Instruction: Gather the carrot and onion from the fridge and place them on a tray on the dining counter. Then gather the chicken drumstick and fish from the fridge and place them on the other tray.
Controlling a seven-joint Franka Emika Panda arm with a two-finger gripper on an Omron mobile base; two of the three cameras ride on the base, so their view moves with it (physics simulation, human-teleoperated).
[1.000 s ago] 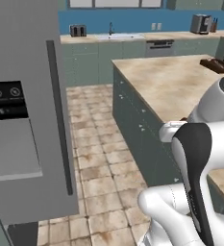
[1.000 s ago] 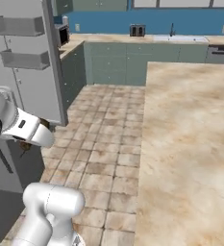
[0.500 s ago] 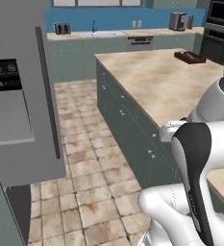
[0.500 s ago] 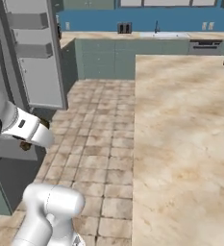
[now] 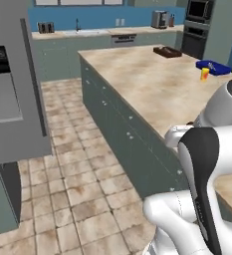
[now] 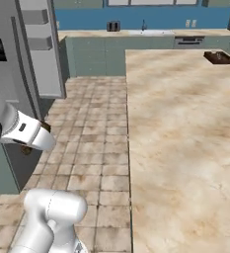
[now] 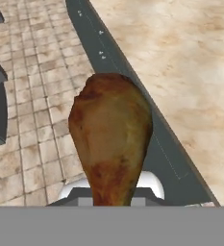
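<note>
A brown roasted chicken drumstick (image 7: 111, 139) stands up close in the hand view, and my gripper (image 6: 42, 136) is shut on it; its fingertips are hidden behind the meat. Below the drumstick run the edge of the beige dining counter (image 7: 180, 62) and the tiled floor. In the right base view a brown bit of the drumstick (image 6: 46, 127) peeks out beside the hand, left of the counter (image 6: 180, 148). A dark brown tray (image 5: 167, 51) sits at the far end of the counter. A blue tray (image 5: 213, 65) with a yellow-orange item (image 5: 204, 73) lies at the right edge.
The grey fridge (image 5: 13, 99) stands at left, its door (image 6: 42, 44) with shelves swung open. Teal island cabinets (image 5: 122, 134) run under the counter, with tiled floor (image 5: 72, 164) between them and the fridge. Back counter carries a sink and a toaster (image 5: 46, 27).
The whole picture has shifted: the base has turned away from the fridge toward the dining counter, bringing both trays into view. The drumstick stays in the shut gripper.
</note>
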